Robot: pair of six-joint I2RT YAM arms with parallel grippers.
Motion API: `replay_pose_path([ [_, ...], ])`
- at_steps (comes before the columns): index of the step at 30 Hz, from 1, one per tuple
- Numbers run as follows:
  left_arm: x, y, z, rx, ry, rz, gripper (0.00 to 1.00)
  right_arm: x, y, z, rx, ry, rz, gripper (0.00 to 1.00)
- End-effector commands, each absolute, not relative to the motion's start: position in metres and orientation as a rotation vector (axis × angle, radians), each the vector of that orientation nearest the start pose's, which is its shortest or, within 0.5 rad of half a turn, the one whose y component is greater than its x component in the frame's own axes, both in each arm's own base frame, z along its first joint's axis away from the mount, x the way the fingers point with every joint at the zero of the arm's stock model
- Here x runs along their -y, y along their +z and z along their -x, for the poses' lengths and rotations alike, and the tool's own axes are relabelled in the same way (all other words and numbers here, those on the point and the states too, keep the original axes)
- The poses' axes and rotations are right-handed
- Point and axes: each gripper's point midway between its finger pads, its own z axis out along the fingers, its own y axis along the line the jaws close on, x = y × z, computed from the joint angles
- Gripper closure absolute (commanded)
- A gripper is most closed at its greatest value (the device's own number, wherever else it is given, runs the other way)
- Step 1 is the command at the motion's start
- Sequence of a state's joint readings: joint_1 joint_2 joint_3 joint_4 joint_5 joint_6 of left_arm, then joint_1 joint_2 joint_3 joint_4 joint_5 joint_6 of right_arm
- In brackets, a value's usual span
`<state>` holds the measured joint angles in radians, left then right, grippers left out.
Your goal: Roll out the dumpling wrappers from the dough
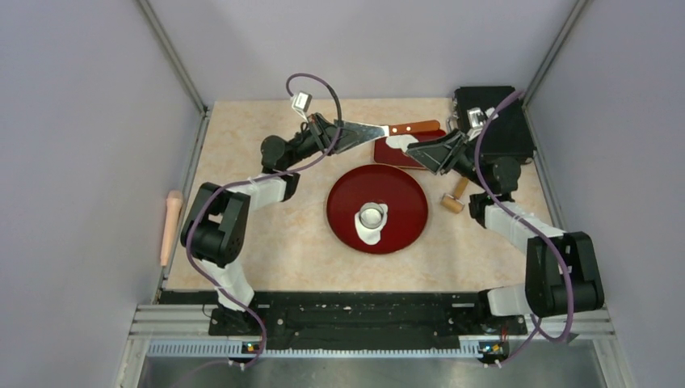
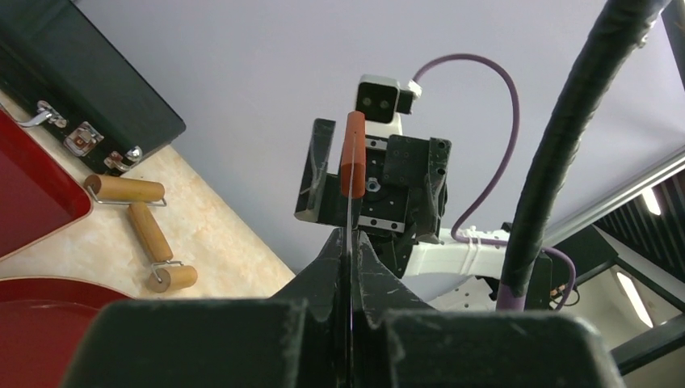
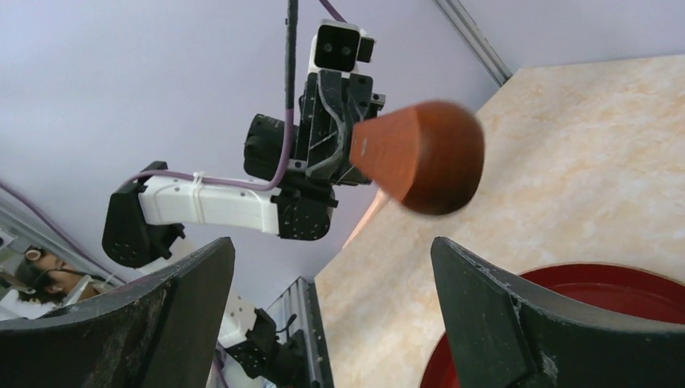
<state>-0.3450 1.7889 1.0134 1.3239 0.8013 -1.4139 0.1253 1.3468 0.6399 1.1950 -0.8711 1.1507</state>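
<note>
Lying on plate: dough, white, ragged-edged flat patch, on near half of round red plate, approx. mid table.
Ring: small metal ring sits on far part of dough, white showing inside and around it.
Dough vs end effectors: both well apart from dough, neither touching it. Both are toward far side of table, beyond plate's far rim, L one to far-left, R one to far-right.
L end effector: closed on thin metal blade of spatula. L wrist view shows blade edge-on, pinched between the fingers, red-brown handle sticking out away from cam.
Spatula: held off the table, roughly level, handle pointing toward R arm.
R end effector: wide open, nothing gripped. R wrist view has spatula handle end ahead of the gap, not touching either finger.
Tray: rect. red tray behind plate, under R end effector. White piece on it, partly hidden, shape unclear.
Case: black case at far-right corner.
Roller: small wooden roller on table, right of plate, near R arm.
Pin: pale rolling pin along left edge rail, well apart from plate.
</note>
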Motion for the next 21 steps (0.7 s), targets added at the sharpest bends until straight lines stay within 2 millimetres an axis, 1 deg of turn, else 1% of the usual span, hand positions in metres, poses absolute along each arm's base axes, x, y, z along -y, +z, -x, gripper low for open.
replay_pose_path([
  [1,0.304,0.339,-0.347,-1.336,-1.885,-0.265,1.0,-0.205,0.349,-0.321,-1.292,1.533,0.231,0.12],
  [5,0.313,0.336,-0.339,-1.341,-1.905,-0.3,1.0,-0.205,0.352,-0.333,-1.272,1.546,0.194,0.18],
  [8,0.316,0.332,-0.338,-1.342,-1.907,-0.311,1.0,-0.205,0.356,-0.333,-1.25,1.577,0.184,0.21],
  [10,0.317,0.327,-0.341,-1.35,-1.906,-0.301,1.0,-0.205,0.358,-0.332,-1.244,1.587,0.184,0.28],
  [13,0.317,0.323,-0.343,-1.356,-1.904,-0.289,1.0,-0.209,0.359,-0.329,-1.247,1.588,0.199,0.45],
  [17,0.317,0.324,-0.344,-1.356,-1.908,-0.287,1.0,-0.215,0.358,-0.325,-1.251,1.573,0.222,0.58],
  [18,0.318,0.323,-0.344,-1.358,-1.907,-0.29,1.0,-0.215,0.359,-0.324,-1.251,1.567,0.222,0.69],
  [19,0.318,0.322,-0.344,-1.362,-1.907,-0.291,1.0,-0.215,0.36,-0.325,-1.252,1.561,0.222,0.85],
  [20,0.318,0.322,-0.344,-1.366,-1.905,-0.29,1.0,-0.215,0.36,-0.326,-1.256,1.551,0.221,0.97],
  [21,0.318,0.322,-0.344,-1.369,-1.904,-0.291,1.0,-0.215,0.36,-0.327,-1.253,1.54,0.226,1.0],
])
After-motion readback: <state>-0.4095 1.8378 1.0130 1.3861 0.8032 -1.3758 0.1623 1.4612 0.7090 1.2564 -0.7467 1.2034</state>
